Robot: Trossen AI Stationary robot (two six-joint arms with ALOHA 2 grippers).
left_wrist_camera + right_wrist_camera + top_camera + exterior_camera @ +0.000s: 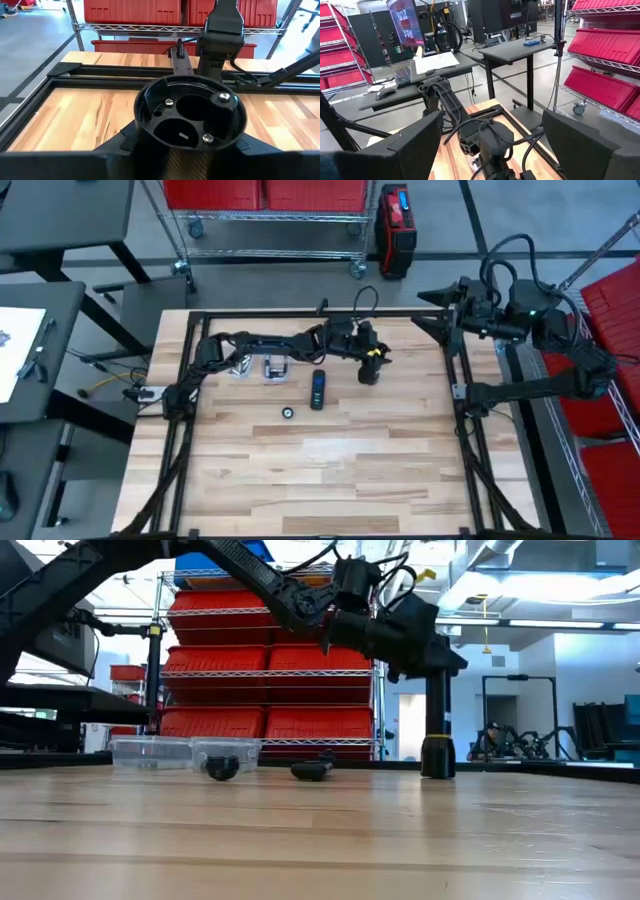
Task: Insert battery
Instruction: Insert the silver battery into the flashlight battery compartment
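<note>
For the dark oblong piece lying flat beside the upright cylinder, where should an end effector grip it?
Mid-length, across its narrow width, coming straight down: the oblong piece lies flat, with bare table along both long sides.

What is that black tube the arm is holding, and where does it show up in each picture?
It looks like a flashlight body.
High view: flashlight body, centre table, in the left gripper.
Low view: upright, right of centre.
Left wrist view: open end, centre.
Right wrist view: not visible.
Shared landmark: red bin shelving.
</note>
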